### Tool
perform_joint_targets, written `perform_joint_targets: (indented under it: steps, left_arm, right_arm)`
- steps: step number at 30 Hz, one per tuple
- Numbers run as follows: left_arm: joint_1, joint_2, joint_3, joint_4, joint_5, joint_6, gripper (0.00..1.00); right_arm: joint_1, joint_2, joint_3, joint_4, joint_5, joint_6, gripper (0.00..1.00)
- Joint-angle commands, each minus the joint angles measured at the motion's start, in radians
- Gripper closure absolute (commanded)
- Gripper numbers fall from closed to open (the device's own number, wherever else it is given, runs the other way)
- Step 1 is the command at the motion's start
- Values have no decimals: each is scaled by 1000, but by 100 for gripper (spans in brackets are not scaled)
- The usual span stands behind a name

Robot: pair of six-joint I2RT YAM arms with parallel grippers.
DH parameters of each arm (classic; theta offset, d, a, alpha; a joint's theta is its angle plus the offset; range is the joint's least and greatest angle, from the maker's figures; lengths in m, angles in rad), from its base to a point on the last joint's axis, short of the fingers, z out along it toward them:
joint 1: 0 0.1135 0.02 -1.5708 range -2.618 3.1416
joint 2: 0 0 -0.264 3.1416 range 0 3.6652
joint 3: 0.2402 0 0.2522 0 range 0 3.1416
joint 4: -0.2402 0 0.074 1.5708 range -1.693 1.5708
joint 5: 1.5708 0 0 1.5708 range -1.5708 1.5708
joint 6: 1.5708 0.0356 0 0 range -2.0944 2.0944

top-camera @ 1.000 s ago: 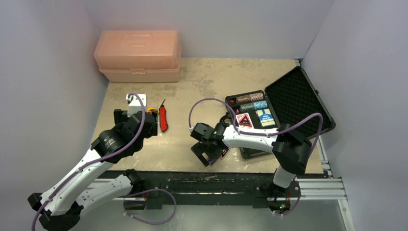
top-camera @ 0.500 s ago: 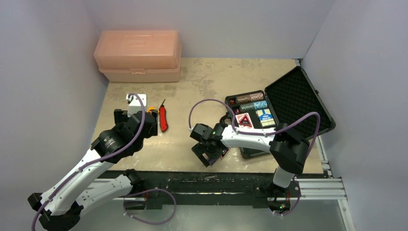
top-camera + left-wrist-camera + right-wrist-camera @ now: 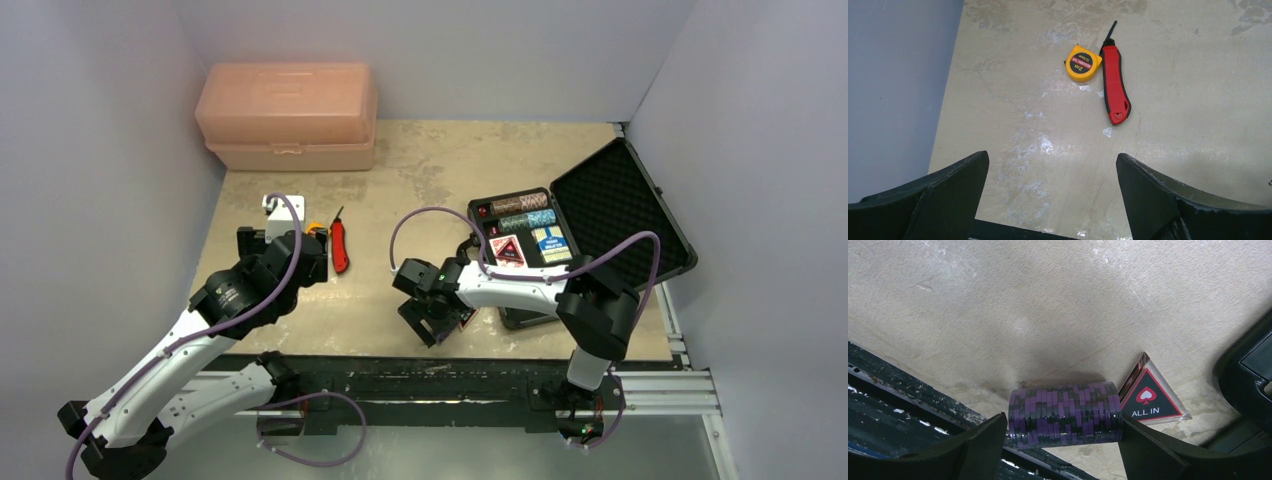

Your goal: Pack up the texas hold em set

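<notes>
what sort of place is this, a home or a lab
Most likely a robotics lab test cell: a left arm and right arm mounted on a metal rail at the table edge, plain grey walls boxing the table in, and a poker case set out as a prop.

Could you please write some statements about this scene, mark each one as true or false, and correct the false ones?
1. The black case stands with its lid open. True.
2. The purple chip stack is already in the case. False: it is outside the case, between the jaws of the right gripper.
3. An ALL IN token lies right beside the purple chip stack. True.
4. The left gripper holds the red knife. False: its jaws are open and empty, and the knife lies on the table next to a yellow tape measure.
5. The peach box is open. False: its lid is closed.
</notes>
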Motion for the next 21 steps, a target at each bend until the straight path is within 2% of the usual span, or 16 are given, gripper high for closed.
perform_joint_targets:
  steps: [1, 8, 14, 17, 21]
  left_arm:
    - [7, -3, 12, 23, -4, 8, 1]
    - [7, -4, 12, 23, -4, 8, 1]
    - [7, -3, 12, 24, -4, 10, 1]
    - [8, -3, 12, 24, -4, 11, 1]
    - [7, -5, 12, 25, -4, 11, 1]
  right_arm:
    - [9, 6, 39, -11, 21, 6, 19]
    - [10, 7, 44, -16, 11, 0, 37]
    - [10, 2, 70, -20, -5, -11, 63]
    - [11, -3, 92, -28, -7, -15, 70]
    - [11, -15, 126, -43, -1, -17, 74]
